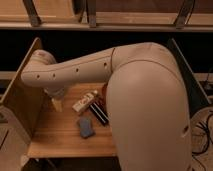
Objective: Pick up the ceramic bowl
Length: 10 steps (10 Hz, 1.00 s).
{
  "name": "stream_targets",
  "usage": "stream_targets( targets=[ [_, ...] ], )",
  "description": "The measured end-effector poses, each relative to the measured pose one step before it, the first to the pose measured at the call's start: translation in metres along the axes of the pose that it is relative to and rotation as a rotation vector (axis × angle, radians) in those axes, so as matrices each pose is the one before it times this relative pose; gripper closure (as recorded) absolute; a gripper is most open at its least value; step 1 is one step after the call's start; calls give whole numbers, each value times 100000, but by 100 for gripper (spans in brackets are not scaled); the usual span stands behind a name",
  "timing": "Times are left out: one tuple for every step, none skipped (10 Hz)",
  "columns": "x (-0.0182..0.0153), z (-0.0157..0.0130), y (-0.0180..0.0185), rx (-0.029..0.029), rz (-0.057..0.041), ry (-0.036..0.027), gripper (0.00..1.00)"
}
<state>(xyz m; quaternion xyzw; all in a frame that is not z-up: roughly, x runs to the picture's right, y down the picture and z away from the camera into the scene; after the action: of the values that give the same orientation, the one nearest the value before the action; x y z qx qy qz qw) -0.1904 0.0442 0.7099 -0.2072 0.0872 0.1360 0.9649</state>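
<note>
My arm reaches across the wooden table from the right, and its bulky pale body hides the table's right half. The gripper hangs below the wrist at the table's back left, high above the wood, with a pale tan piece under it. The orange-red ceramic bowl is not clearly in view. Only a small dark reddish sliver shows at the arm's edge near the table's middle back, and I cannot tell whether it is the bowl. The gripper is well left of that sliver.
On the wooden table lie a white and red packet, a dark narrow bar and a blue-grey pad. A wooden side wall stands at the left, with dark shelving behind.
</note>
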Motion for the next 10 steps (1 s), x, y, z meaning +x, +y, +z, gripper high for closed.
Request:
stream_targets(
  targets=[
    [-2, 1, 1, 0, -3, -2, 20],
    [0, -3, -1, 3, -1, -3, 20],
    [-2, 1, 2, -2, -2, 1, 20],
    [-6, -8, -7, 68, -34, 2, 20],
    [-3, -42, -61, 392, -203, 45, 20],
    [-106, -200, -531, 1886, -1282, -712, 20],
    [-281, -454, -1757, 4804, -2952, -3279, 20],
    [34, -463, -1901, 4374, -1636, -3479, 20],
    [627, -1144, -3347, 7472, -1045, -5555, 20],
    [748, -574, -1924, 4065, 20, -2277, 20]
  ],
)
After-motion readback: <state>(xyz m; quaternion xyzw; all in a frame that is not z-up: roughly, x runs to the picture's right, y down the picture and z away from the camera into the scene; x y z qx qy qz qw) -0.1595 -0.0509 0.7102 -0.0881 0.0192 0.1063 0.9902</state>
